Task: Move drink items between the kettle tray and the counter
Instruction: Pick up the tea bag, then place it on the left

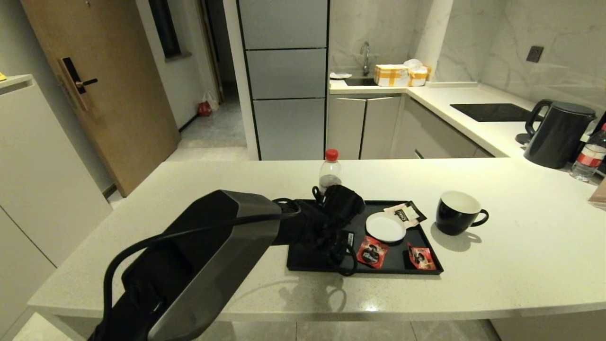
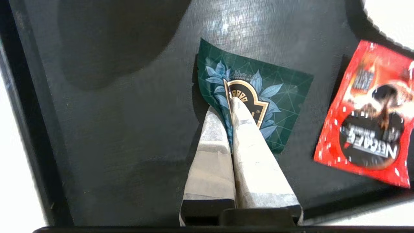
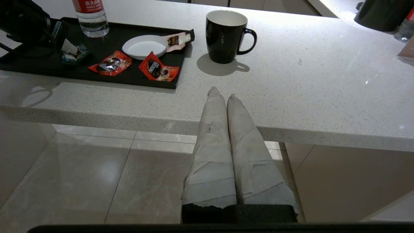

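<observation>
Teal foil, the sachet (image 2: 255,106) sits pinched at its near edge between the closed fingers of the left end effector (image 2: 230,104), over the left part of the kettle tray (image 2: 106,129); one corner curls up, so it looks partly lifted. It spreads away from the fingertips toward the upper right of the left wrist frame, a red sachet (image 2: 368,129) just beside it. The mug (image 1: 457,212) stands on the tabletop (image 1: 521,246) right of the tray. The right end effector (image 3: 221,95), fingers together and holding nothing, hangs off the tabletop's front edge.
</observation>
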You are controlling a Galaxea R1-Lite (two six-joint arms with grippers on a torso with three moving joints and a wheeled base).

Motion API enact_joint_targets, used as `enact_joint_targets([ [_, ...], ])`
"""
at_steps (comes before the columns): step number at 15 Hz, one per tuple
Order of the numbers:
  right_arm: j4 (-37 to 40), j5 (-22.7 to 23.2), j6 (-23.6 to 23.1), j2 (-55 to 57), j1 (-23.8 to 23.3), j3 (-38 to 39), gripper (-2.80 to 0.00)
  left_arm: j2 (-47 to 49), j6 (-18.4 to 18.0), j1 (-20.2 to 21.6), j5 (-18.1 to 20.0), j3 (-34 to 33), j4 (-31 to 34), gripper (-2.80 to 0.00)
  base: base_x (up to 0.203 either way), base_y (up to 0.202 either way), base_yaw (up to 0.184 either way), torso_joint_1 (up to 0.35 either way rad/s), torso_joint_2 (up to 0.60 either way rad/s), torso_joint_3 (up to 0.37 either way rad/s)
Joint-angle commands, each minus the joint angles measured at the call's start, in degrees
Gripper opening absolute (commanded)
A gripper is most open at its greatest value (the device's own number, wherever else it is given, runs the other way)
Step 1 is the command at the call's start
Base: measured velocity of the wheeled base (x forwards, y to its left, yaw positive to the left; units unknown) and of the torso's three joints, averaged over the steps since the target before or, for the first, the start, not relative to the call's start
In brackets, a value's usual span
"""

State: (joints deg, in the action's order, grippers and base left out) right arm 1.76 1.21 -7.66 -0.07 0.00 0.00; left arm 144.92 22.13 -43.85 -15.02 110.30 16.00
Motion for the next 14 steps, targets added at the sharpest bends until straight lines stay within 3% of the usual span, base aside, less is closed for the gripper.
enact_joint_targets([
  [1, 0.0, 0.0, -0.1, 0.0, 0.0, 0.2, -2.8, -2.8, 0.2, 0.1, -0.1, 0.0, 1.0, -2.8, 0.0, 0.0, 0.0, 0.0, 0.0, 0.0],
  [5, 0.0, 0.0, -0.1, 0.0, 0.0, 0.2, -2.8, -12.4, 1.4, 2.7, -1.1, -1.6, 4.8, -2.8, 0.0, 0.0, 0.0, 0.0, 0.0, 0.0],
  [7, 0.0, 0.0, -0.1, 0.0, 0.0, 0.2, -2.8, -22.1, 1.8, 7.0, -3.8, -5.6, 7.8, -2.8, 0.0, 0.0, 0.0, 0.0, 0.0, 0.0],
  [11, 0.0, 0.0, -0.1, 0.0, 0.0, 0.2, -2.8, -32.5, 2.7, 15.9, -8.2, -26.2, 8.8, -2.8, 0.0, 0.0, 0.0, 0.0, 0.0, 0.0],
  [14, -0.1, 0.0, -0.1, 0.0, 0.0, 0.2, -2.8, -34.2, 3.0, 19.6, -9.2, -39.4, 1.7, -2.8, 0.0, 0.0, 0.0, 0.0, 0.0, 0.0],
])
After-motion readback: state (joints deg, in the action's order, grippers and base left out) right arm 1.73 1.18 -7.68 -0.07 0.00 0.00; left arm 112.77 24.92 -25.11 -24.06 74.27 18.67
